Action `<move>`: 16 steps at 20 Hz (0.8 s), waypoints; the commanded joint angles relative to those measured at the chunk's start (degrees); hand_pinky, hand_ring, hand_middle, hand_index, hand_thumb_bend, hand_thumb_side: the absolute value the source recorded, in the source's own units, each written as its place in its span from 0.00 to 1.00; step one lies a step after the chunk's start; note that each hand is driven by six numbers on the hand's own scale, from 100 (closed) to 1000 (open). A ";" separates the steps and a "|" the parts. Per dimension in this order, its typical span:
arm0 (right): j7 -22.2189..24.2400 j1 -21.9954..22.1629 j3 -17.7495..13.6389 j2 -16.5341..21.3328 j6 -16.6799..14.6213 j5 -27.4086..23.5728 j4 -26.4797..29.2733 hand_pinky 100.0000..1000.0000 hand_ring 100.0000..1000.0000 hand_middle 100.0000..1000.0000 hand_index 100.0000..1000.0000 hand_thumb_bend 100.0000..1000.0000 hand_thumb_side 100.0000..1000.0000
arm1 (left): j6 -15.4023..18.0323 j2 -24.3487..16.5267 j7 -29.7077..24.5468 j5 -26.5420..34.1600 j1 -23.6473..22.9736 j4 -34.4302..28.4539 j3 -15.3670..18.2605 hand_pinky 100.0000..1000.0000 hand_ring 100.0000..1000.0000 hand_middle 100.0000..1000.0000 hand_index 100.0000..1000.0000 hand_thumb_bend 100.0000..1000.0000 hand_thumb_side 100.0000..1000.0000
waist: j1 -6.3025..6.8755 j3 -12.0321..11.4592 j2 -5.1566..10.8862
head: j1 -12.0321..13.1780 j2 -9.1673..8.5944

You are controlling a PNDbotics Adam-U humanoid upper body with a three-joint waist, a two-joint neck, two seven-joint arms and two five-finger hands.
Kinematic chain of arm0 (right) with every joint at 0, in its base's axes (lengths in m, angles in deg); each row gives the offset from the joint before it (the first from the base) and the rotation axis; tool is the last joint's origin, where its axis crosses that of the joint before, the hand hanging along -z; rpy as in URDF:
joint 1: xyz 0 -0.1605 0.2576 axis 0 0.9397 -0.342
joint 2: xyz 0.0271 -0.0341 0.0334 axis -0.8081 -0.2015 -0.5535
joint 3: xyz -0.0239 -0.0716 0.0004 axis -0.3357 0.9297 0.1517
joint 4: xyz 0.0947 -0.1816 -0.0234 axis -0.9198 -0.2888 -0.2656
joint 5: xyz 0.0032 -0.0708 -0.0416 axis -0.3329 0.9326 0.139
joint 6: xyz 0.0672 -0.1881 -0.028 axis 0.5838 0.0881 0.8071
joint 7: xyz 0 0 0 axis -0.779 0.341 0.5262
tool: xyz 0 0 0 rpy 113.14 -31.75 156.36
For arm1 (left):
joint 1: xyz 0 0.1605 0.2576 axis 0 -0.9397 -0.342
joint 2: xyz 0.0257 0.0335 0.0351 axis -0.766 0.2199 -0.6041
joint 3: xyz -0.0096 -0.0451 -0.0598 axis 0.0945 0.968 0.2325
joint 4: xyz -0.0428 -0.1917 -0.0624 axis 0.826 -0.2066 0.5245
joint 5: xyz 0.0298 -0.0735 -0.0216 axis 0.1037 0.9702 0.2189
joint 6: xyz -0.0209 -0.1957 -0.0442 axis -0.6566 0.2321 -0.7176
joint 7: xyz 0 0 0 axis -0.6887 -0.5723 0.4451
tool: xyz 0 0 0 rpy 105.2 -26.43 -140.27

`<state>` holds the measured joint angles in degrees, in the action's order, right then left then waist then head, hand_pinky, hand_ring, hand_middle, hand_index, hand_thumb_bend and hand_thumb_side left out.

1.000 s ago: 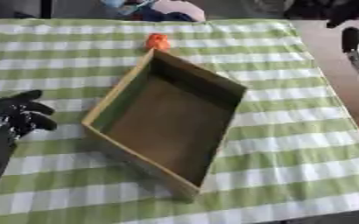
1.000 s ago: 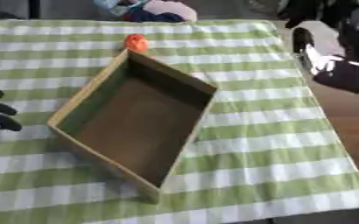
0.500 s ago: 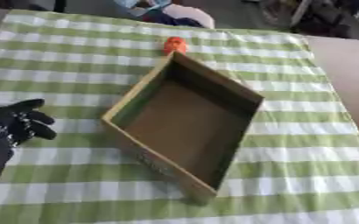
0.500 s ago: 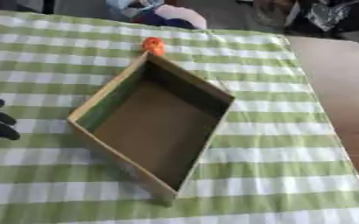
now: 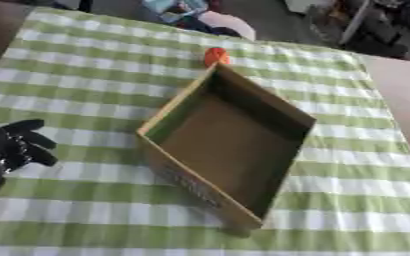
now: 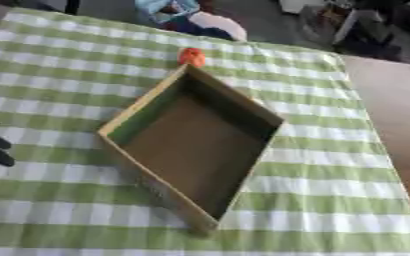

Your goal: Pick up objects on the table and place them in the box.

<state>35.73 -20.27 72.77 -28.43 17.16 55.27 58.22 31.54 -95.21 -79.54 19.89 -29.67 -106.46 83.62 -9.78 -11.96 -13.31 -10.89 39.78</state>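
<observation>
- The left hand (image 5: 14,147) lay at the left edge of the surface, its black fingers (image 5: 35,142) spread open and holding nothing.
- The right hand showed in neither view.
- The box (image 5: 230,137) stood to the right of that hand, apart from it, open at the top, set cornerwise on the surface, with nothing seen inside it.
- The orange thing (image 5: 215,56), small and rounded, lay just past the box's far corner, touching it or nearly so; which, I could not tell. It was well apart from the fingers, up and to their right.
- The surface (image 5: 86,65) wore a cloth of green and white checks, which ended short of the right side, where bare brown wood (image 6: 392,100) showed.
- Beyond the far edge lay a blur of blue and white stuff (image 6: 187,15), and dark gear (image 5: 375,25) stood at the upper right on a grey floor.
</observation>
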 commanded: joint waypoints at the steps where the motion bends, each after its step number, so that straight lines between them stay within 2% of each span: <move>1: 0.11 -3.56 -1.64 -2.13 -0.17 5.42 -6.81 0.79 0.75 0.86 0.88 0.00 0.65 | 0.06 -0.84 -1.04 0.47 0.97 -0.58 -0.60 0.63 0.56 0.59 0.87 0.06 1.00 | 0.38 -0.83 1.23 | -1.46 0.38; 5: -2.62 -7.19 -2.90 -6.07 0.41 12.29 -13.96 0.79 0.75 0.86 0.88 0.00 0.68 | 0.09 -0.58 -2.09 0.82 1.53 -0.57 -1.23 0.63 0.56 0.59 0.87 0.06 1.00 | 0.34 -3.20 1.32 | -3.53 0.57; 9: -6.62 -9.26 -4.02 -9.14 1.12 17.45 -18.63 0.79 0.74 0.85 0.88 0.00 0.70 | 0.00 -0.09 -3.33 1.20 2.32 -0.54 -2.15 0.63 0.56 0.59 0.87 0.06 1.00 | 0.44 -5.61 1.26 | -5.77 0.79; 13: -9.43 -9.91 -4.20 -11.31 1.55 21.31 -21.21 0.79 0.74 0.85 0.89 0.00 0.71 | 0.00 0.24 -4.14 1.69 2.89 -0.61 -2.58 0.63 0.56 0.59 0.87 0.06 1.00 | 0.67 -7.21 1.18 | -7.69 0.61; 16: -11.45 -9.99 -4.32 -12.66 1.45 23.56 -21.91 0.78 0.74 0.85 0.89 0.00 0.67 | 0.01 0.44 -4.44 1.98 3.15 -0.65 -2.74 0.63 0.56 0.59 0.87 0.06 1.00 | 0.82 -8.02 1.17 | -8.56 0.44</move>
<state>25.27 -28.92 69.03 -42.02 18.61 77.64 36.19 31.47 -94.59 -83.66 21.51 -27.31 -106.42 81.02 -9.59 -20.14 -13.19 -18.90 40.30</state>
